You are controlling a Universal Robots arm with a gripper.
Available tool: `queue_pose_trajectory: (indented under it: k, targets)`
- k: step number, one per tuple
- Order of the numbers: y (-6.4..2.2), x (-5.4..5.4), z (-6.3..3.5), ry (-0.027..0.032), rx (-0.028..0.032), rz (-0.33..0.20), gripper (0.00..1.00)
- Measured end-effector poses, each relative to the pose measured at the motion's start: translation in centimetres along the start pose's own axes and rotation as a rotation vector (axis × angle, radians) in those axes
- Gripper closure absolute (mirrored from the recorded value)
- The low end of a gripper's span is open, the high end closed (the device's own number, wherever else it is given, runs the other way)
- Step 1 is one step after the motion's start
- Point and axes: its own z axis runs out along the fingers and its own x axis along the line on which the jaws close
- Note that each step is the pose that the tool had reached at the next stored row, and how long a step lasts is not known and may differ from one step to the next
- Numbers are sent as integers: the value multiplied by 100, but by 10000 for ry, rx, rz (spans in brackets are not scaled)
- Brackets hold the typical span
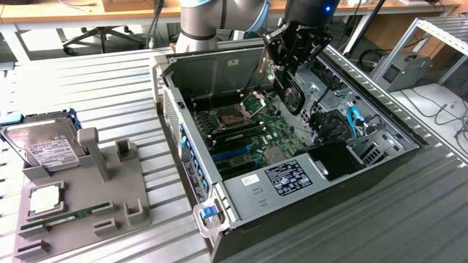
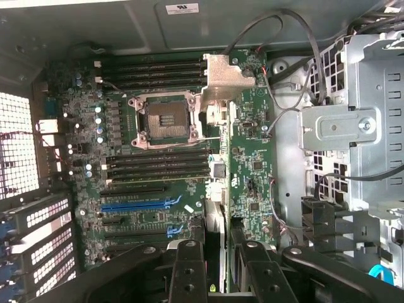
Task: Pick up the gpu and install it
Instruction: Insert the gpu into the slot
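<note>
The gpu (image 1: pixel 293 92), a flat black card with a round fan on one face, hangs edge-down from my black two-finger gripper (image 1: pixel 290 68), whose fingers (image 2: pixel 188 268) are clamped on it from both sides. I see it above the green motherboard (image 1: pixel 256 131) inside the open grey metal computer case (image 1: pixel 321 213), apart from the blue expansion slot (image 2: pixel 136 205). On the exterior view's left, a silver hard drive with a white label (image 1: pixel 45 148) and a thin green RAM stick (image 1: pixel 66 215) sit in a grey plastic holder (image 1: pixel 109 192).
</note>
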Motion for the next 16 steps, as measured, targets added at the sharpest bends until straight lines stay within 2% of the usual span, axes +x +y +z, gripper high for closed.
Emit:
queue_pose_trajectory:
  k: [6,16]
  targets:
    - [0,0,0,1,-2,-53,74]
    - [0,0,0,8,-14,-633,74]
